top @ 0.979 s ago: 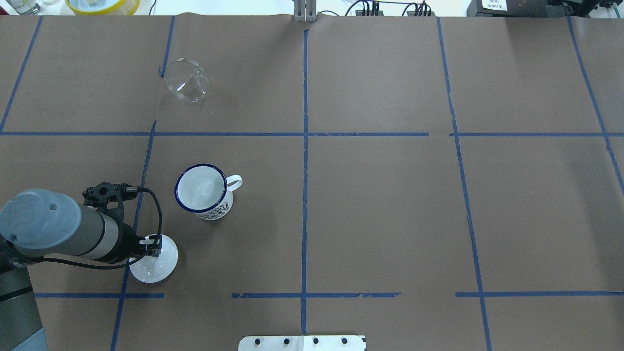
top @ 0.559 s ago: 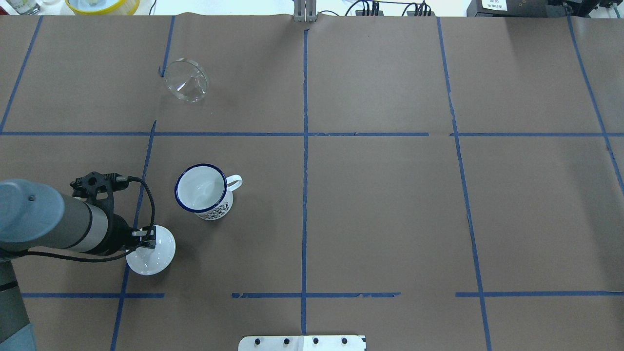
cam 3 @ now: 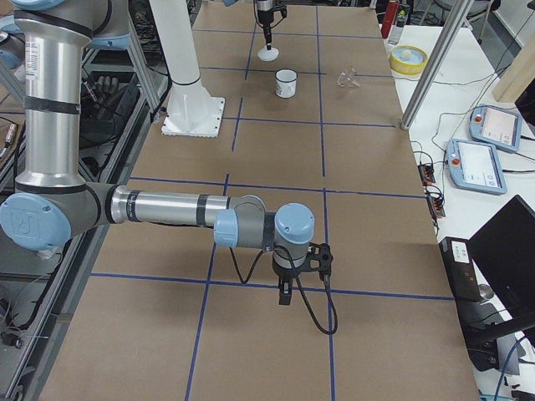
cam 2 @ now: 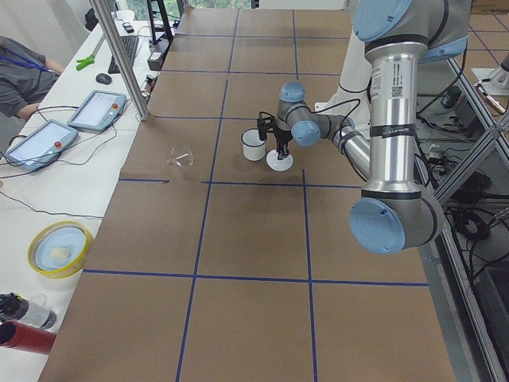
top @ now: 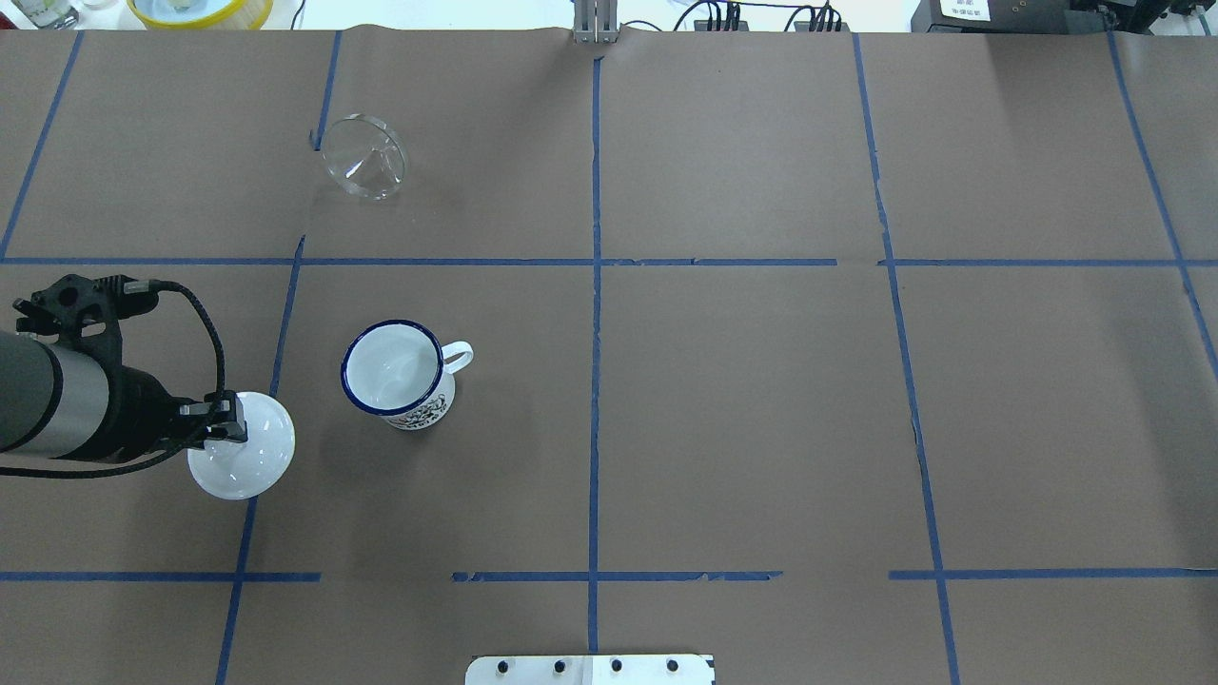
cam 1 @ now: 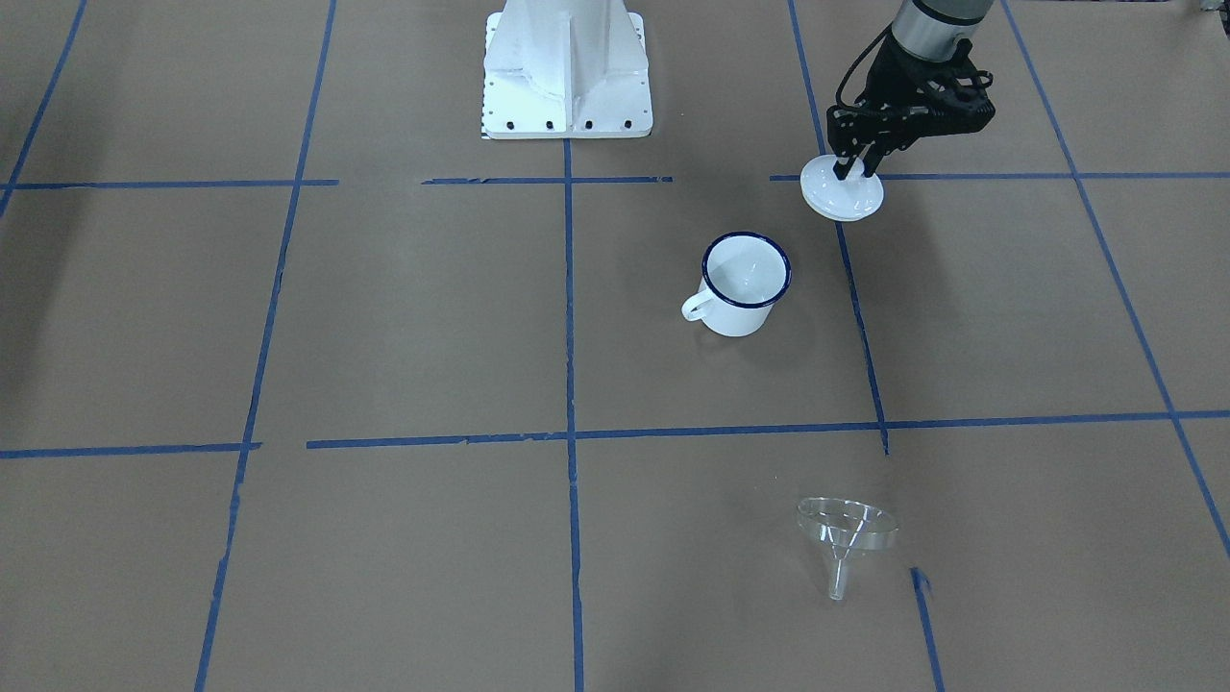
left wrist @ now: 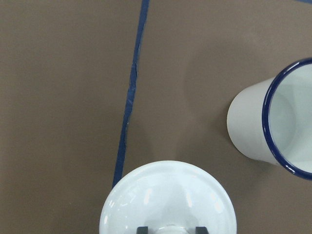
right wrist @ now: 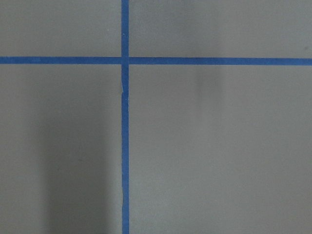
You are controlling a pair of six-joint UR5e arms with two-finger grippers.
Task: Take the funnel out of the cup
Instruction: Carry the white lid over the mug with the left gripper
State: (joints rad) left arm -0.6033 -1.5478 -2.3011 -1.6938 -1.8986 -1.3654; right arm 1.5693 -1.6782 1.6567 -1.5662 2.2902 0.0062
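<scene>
Lying on its side at the overhead view's upper left, the funnel [top: 363,157] is well apart from the upright cup [top: 394,373], whose dark print is unreadable. The left gripper [top: 226,425], reaching in from the left edge, pinches a white lid [top: 252,457] by its knob. How wide the right gripper [cam 3: 284,295] stands, I cannot tell.

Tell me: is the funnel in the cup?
No, the funnel lies on its side, well apart from the empty cup.

The counter [top: 761,400] is brown with blue lines [top: 595,381] on it. The cup [top: 392,371] stands upright. The funnel [top: 363,157] lies on its side, well apart from it.
</scene>
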